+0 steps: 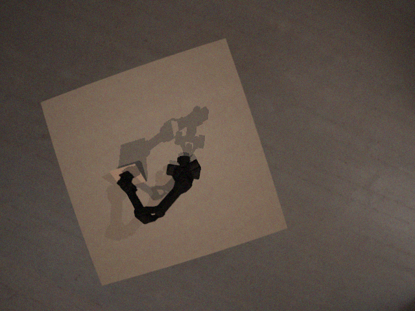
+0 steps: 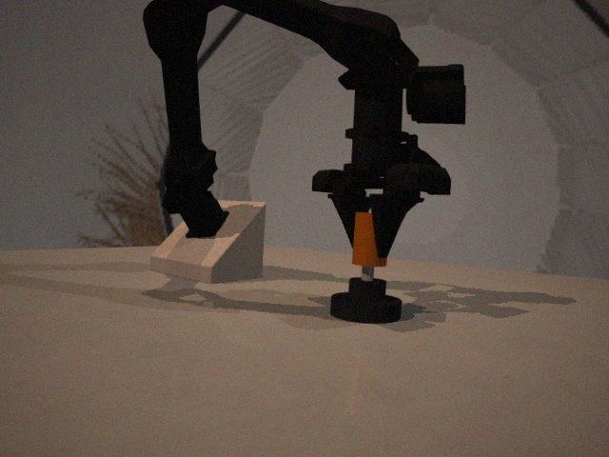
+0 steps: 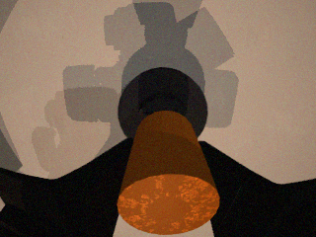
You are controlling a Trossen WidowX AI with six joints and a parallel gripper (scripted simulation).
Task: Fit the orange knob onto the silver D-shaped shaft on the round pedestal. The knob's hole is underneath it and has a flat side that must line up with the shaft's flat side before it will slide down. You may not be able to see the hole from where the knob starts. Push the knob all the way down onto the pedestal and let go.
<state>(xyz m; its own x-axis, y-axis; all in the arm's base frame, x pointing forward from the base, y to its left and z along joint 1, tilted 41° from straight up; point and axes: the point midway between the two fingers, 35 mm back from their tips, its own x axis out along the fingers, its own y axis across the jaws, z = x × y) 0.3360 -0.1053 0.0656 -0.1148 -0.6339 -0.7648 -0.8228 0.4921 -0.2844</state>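
The two fingers (image 2: 372,236) are closed on the orange knob (image 2: 364,239) (image 3: 168,153), upright over the silver shaft (image 2: 367,273), whose lower part shows above the round pedestal (image 2: 365,307) (image 3: 129,113); a wooden wedge (image 2: 239,242) (image 1: 115,173) sits toward ten o'clock on the bench (image 2: 304,384) (image 1: 214,197). If the hidden flats disagree, pushing could jam the knob or make it slip and tilt. Count: one knob, one shaft, one pedestal, one wedge
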